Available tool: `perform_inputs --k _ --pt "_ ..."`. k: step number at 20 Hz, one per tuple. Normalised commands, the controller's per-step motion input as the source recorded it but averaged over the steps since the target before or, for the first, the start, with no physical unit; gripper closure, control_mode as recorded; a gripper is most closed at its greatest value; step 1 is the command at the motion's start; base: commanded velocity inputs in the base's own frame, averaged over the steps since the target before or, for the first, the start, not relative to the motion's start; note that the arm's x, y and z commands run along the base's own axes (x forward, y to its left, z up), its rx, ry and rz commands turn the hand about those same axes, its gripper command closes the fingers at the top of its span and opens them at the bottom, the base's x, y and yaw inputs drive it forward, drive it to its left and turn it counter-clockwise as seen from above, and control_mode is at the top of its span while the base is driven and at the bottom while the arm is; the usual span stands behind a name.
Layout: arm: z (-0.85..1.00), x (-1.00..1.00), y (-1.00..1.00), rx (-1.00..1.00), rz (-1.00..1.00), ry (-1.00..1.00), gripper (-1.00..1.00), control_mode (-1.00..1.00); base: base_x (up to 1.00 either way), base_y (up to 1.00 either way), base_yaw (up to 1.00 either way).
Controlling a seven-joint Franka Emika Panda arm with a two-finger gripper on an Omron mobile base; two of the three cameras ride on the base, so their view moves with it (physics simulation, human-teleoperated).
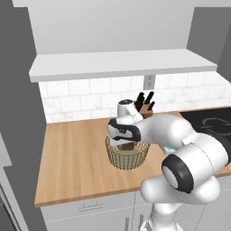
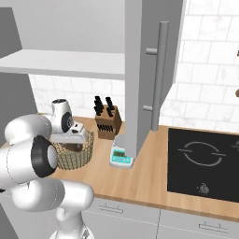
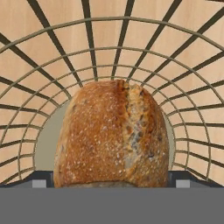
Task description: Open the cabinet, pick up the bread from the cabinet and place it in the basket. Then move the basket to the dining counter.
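Observation:
The wire basket (image 1: 127, 158) (image 2: 77, 156) stands on the wooden counter, and its beige base (image 3: 46, 144) shows in the hand view. The golden-brown bread (image 3: 111, 135) (image 1: 127, 146) is held in my gripper above that base. My gripper (image 1: 125, 143) (image 2: 70, 141) (image 3: 111, 179) points down into the basket and is closed, one dark fingertip (image 3: 42, 177) on each side of the bread. The cabinet (image 1: 122, 63) above the counter is open, its door (image 2: 140, 70) swung out with the bar handle (image 2: 158, 74) facing me. The dining counter is out of view.
A knife block (image 1: 145, 104) (image 2: 107, 122) stands against the tiled wall behind the basket. A small kitchen scale (image 2: 121, 156) sits to the basket's right under the open door. Further right lies a black cooktop (image 2: 203, 158) (image 1: 210, 119). Bare wooden counter (image 1: 72, 153) stretches left.

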Motion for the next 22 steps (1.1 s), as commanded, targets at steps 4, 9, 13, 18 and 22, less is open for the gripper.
perform_inputs --k 4,9,13,18,22 --pt "0.00 0.00 0.08 0.00 0.00 0.00 -1.00 -1.00 0.00 0.00 0.00" --pt "0.00 0.00 0.05 0.00 0.00 0.00 -1.00 -1.00 0.00 0.00 0.00" --pt "0.08 0.00 0.03 0.00 0.00 0.00 -1.00 -1.00 0.00 0.00 0.00" --pt "0.22 0.00 0.00 0.00 0.00 0.01 -1.00 -1.00 0.00 0.00 0.00" --pt "0.16 0.04 -0.01 0.00 0.00 0.03 -1.00 -1.00 0.00 0.00 0.00"
